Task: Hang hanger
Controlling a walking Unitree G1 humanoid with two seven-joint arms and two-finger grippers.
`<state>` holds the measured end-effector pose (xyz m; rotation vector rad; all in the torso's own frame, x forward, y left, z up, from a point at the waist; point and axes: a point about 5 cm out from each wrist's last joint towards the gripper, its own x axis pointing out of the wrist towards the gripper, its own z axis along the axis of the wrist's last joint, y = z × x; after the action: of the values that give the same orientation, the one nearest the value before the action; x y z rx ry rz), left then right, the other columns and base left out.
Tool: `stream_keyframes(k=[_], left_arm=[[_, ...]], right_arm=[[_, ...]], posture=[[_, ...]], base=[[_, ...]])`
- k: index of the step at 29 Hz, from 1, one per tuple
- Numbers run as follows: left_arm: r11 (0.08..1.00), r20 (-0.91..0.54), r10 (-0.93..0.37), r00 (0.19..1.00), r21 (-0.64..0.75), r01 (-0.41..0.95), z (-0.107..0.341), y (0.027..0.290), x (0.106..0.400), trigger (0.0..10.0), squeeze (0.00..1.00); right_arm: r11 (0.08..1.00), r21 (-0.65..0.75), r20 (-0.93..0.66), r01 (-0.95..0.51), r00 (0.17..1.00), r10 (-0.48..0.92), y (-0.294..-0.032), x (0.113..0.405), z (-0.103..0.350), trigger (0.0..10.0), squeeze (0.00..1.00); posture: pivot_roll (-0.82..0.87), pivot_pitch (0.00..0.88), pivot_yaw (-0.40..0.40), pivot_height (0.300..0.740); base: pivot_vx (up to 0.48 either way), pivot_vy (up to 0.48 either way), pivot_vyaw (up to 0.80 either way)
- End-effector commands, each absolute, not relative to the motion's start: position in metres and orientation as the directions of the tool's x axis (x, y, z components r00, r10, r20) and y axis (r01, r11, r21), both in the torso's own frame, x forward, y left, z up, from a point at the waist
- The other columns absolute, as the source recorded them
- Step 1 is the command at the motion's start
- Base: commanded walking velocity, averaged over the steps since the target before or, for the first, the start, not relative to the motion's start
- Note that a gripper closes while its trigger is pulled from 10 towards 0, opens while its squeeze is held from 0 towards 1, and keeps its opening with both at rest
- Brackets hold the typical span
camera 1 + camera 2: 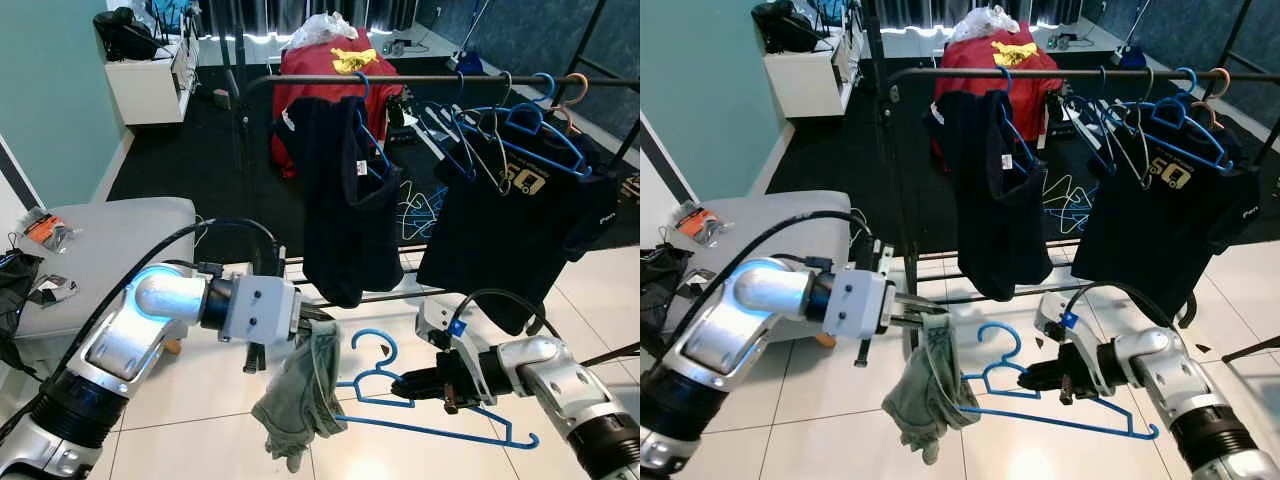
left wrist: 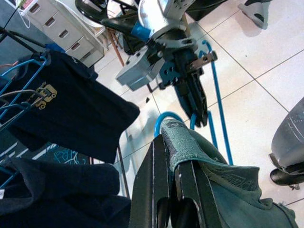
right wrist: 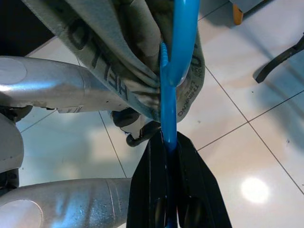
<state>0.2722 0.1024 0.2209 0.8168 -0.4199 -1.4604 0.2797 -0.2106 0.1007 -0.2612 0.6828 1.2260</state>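
Observation:
A blue plastic hanger (image 1: 440, 432) hangs low over the tiled floor, and my right gripper (image 1: 402, 385) is shut on its shoulder near the neck. In the right wrist view, the hanger (image 3: 168, 109) runs out from between the fingers into the cloth. A grey-green garment (image 1: 300, 395) dangles from my left gripper (image 1: 318, 322), which is shut on its top edge. The hanger's hook (image 1: 372, 340) curls just right of that edge. Behind both, a black clothes rail (image 1: 450, 78) crosses the view with several blue hangers and two black shirts (image 1: 340, 190) on it.
A grey bench (image 1: 110, 240) with small items stands at the left. A white cabinet (image 1: 150, 85) and a red heap (image 1: 320, 90) lie beyond the rail. Loose hangers (image 1: 415, 205) lie on the dark floor under the rack, whose lower bar crosses close behind my grippers.

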Motion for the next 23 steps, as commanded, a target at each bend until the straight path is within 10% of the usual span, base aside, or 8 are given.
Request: stream_keyframes(k=[1,23], left_arm=[[-0.106,-0.217,-0.973,0.074,0.715,0.691,0.226,0.097,0.27,10.0,0.0],[-0.062,-0.152,-0.986,0.072,0.729,0.682,0.247,0.095,0.268,10.0,0.0]], right_arm=[[0.33,0.164,-0.616,-0.93,0.165,0.771,-0.208,0.281,0.099,10.0,0.0],[0.493,0.1,-0.643,-0.864,0.322,0.695,-0.216,0.292,0.079,10.0,0.0]], posture=[[0.03,0.045,-0.001,0.74],[0.04,0.041,-0.001,0.74]], base=[[0.0,0.0,0.0],[0.0,0.0,0.0]])
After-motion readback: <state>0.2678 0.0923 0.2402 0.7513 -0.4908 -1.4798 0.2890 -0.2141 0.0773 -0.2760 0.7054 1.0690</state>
